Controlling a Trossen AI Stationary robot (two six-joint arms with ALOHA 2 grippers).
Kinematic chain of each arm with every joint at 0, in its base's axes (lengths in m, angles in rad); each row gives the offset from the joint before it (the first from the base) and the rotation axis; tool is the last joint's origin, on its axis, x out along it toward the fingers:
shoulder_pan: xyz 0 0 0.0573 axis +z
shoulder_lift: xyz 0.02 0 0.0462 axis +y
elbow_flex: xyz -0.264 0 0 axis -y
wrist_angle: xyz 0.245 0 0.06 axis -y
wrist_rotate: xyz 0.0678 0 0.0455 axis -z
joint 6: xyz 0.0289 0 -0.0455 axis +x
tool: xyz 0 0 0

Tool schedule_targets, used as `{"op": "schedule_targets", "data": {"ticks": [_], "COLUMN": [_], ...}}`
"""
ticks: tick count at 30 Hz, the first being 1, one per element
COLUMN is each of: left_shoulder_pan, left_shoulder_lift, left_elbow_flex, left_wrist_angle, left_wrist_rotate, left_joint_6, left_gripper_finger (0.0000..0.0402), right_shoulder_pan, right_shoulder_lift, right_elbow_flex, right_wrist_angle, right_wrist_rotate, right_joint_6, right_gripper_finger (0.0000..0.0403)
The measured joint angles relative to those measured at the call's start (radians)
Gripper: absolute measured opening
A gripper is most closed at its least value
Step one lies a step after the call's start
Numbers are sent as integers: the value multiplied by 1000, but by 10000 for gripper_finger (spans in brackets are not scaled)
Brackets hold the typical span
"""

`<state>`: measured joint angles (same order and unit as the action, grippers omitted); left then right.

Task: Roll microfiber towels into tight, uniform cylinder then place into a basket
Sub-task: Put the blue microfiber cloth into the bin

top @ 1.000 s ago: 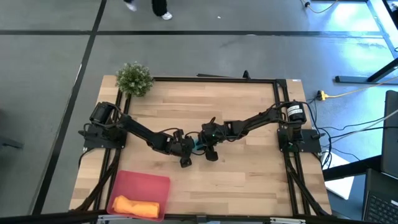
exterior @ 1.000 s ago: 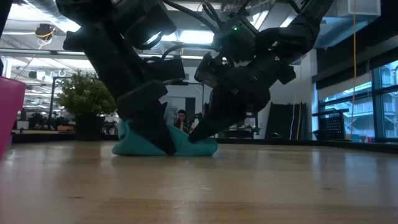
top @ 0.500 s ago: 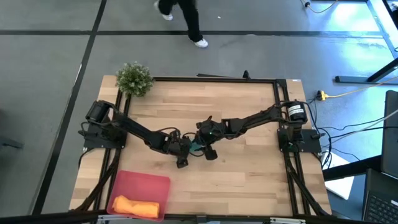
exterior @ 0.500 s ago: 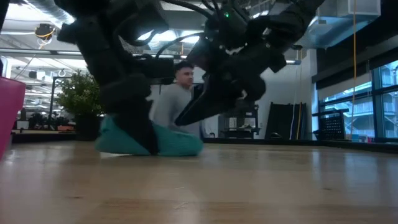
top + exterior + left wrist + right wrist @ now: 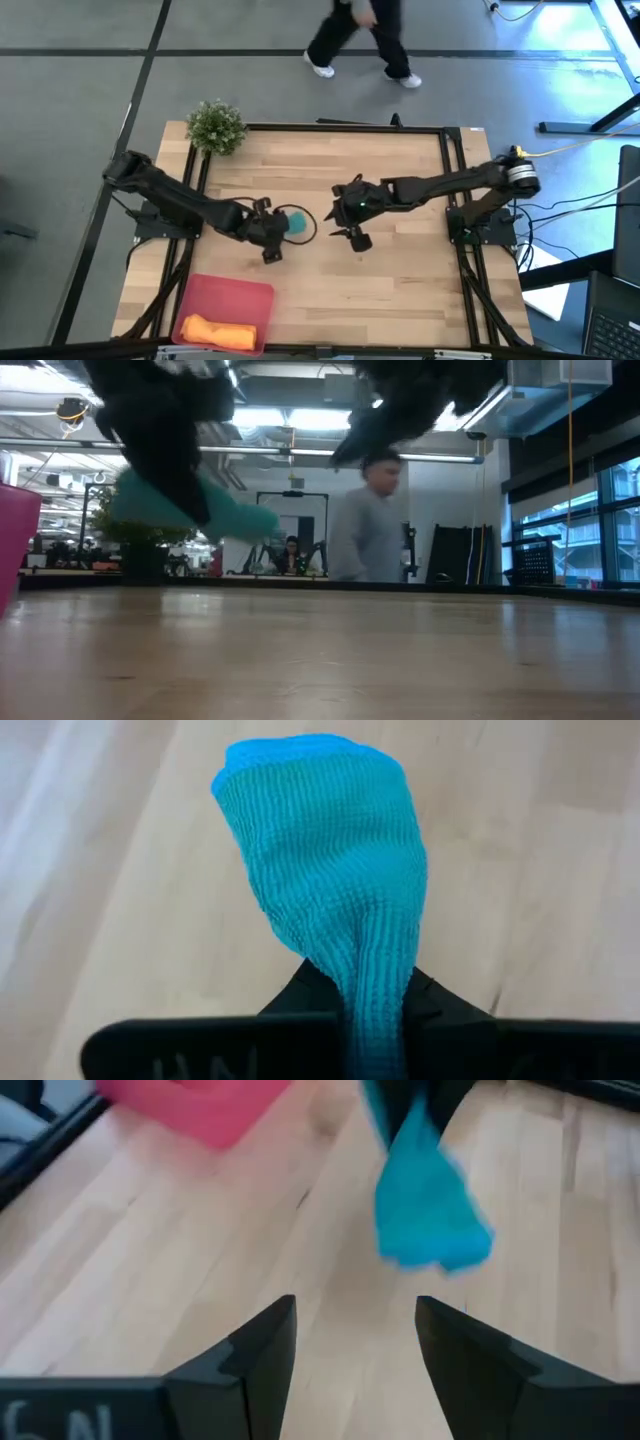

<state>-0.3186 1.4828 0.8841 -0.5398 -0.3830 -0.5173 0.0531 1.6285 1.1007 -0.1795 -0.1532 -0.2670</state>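
The left gripper (image 5: 272,231) sits just left of the table's (image 5: 400,290) centre and is clamped on the teal towel (image 5: 297,221), whose bunched end sticks out toward 2 o'clock from the fingers. In the left wrist view the cloth (image 5: 330,880) narrows to a thin neck pinched tight between the two dark fingers (image 5: 290,1010), with the fuller end hanging free past them above the wood. In the low view the teal towel (image 5: 190,510) is well clear of the tabletop, held under the blurred dark arm. The right gripper (image 5: 357,226) is near the centre, at 3 o'clock from the towel and apart from it; its fingers (image 5: 255,1355) stand spread with bare wood between them and nothing in their hold, the towel (image 5: 430,1210) hanging farther off. The basket (image 5: 235,295) lies at the table's 7 o'clock corner, at about 7 o'clock from the left gripper, and the rolled orange towel (image 5: 215,331) rests inside it along its near edge. A potted plant (image 5: 216,126) stands at the 11 o'clock corner. A person (image 5: 360,40) is on the floor beyond the table's far edge, and probably the same person shows blurred in the low view (image 5: 368,520).
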Motion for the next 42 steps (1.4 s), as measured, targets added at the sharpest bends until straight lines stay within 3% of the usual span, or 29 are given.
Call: {"op": "schedule_targets", "data": {"ticks": [6, 12, 23, 31, 39, 42], "left_shoulder_pan": [-78, -226, -581, -756, -782, -782], "left_shoulder_lift": [-157, -259, -267, -171, 29, 94], "left_elbow_flex": [1, 2, 2, 2, 2, 2], "left_wrist_angle": [-127, -252, -211, -95, 39, 89], "left_wrist_rotate": [-18, -16, 27, 10, -4, 36], "left_joint_6": [17, 27, -194, -308, -288, -289], "left_gripper_finger": [14, 14, 14, 14, 14, 14], "right_shoulder_pan": [50, 122, 193, 193, 193, 193], "right_shoulder_lift": [-109, -125, -125, -125, -125, -125], "right_elbow_flex": [-7, -10, -10, -10, -10, -10], "right_wrist_angle": [-22, -17, 40, 92, 94, 101], "right_wrist_rotate": [3, 3, 3, 4, 4, 4], "right_joint_6": [-4, -1, -1, -3, -3, -4], "right_gripper_finger": [207, 207, 207, 207, 207, 207]}}
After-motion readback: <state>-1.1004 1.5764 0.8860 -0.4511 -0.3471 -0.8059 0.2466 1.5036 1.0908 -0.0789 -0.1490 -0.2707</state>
